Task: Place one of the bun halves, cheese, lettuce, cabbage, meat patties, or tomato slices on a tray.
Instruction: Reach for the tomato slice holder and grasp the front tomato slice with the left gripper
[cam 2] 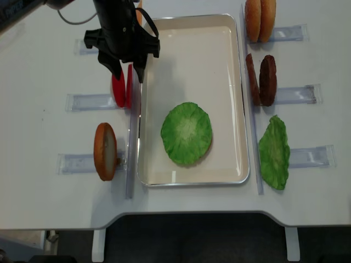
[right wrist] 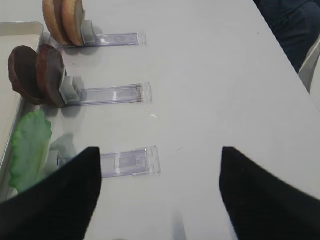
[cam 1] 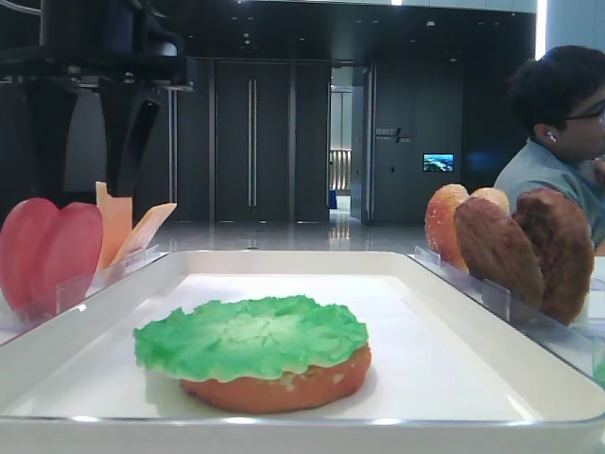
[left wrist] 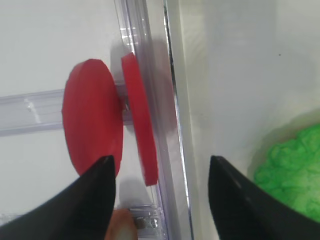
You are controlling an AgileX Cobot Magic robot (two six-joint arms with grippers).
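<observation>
Left gripper (cam 2: pixel 125 68) hung wide open, empty, directly above tomato slices (cam 2: pixel 122 87). Slices stood on edge in holder just left of tray (cam 2: pixel 233 82), faces left-right; jaws straddled only the right one. Left arm nearer.

Looks like a lab/demo space in an office bldg, not a kitchen. Background of the front view: dark wall panels, tall double doors (cam 1: pixel 251 142) at centre, small lit screen (cam 1: pixel 438 163) right of centre, glossy floor. Person (cam 1: pixel 560 142) w/ earbud sits at far right. Toy food stands in clear holders (cam 2: pixel 296 94) on a white counter (cam 2: pixel 44 208).
</observation>
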